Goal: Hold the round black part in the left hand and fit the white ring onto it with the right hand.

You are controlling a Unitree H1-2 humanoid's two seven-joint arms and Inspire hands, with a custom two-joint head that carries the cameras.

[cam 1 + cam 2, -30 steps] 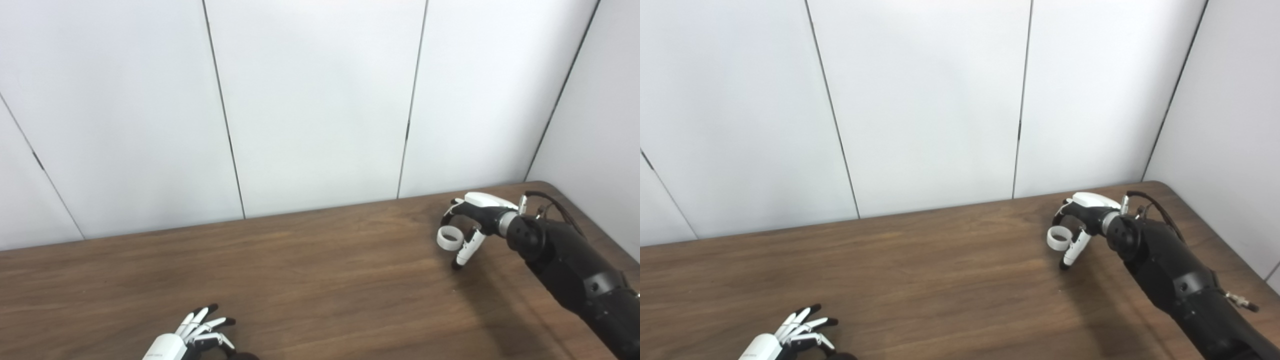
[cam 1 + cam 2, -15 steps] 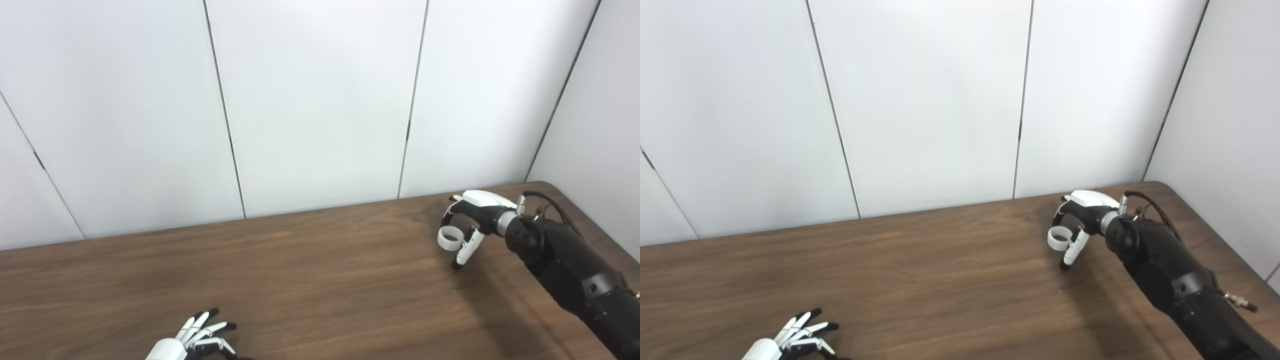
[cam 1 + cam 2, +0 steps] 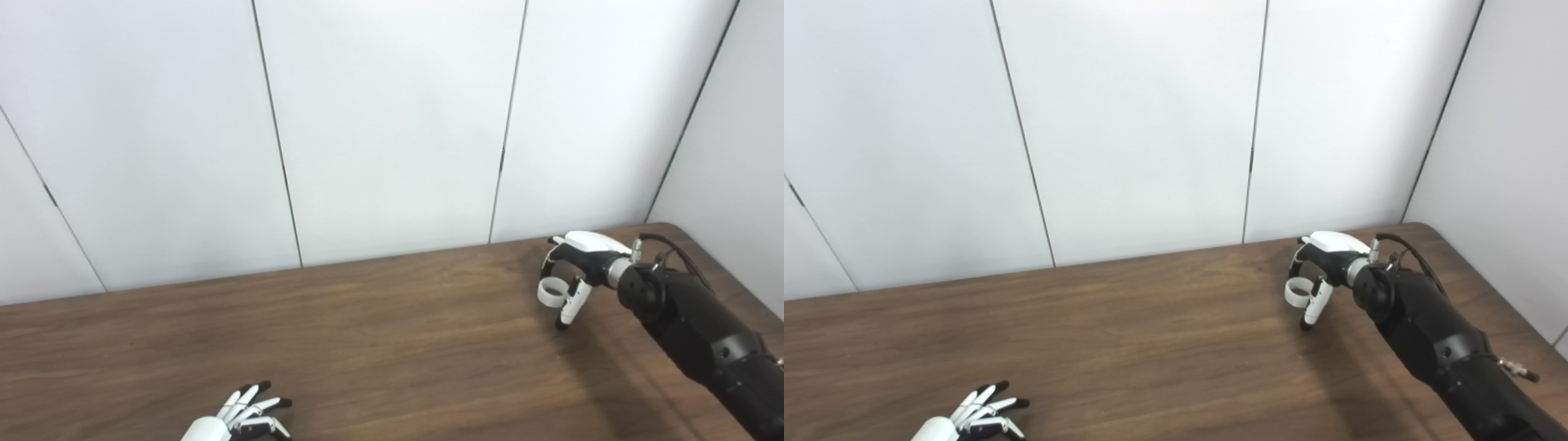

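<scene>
Pinching small white ring (image 3: 552, 291), right robot hand (image 3: 576, 269), left robot hand (image 3: 242, 418) spread, holding round black part

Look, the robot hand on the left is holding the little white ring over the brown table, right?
Not quite. It is the right robot hand that holds the white ring over the brown table, near the far right corner. The left robot hand sits at the bottom edge with its fingers spread, holding no ring. The left eye view shows both.

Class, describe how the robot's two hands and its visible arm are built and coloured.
Both the left hand and the right hand have white shells and white fingers with black tips. The right arm is glossy black, with a silver wrist collar and thin dark cables.
</scene>
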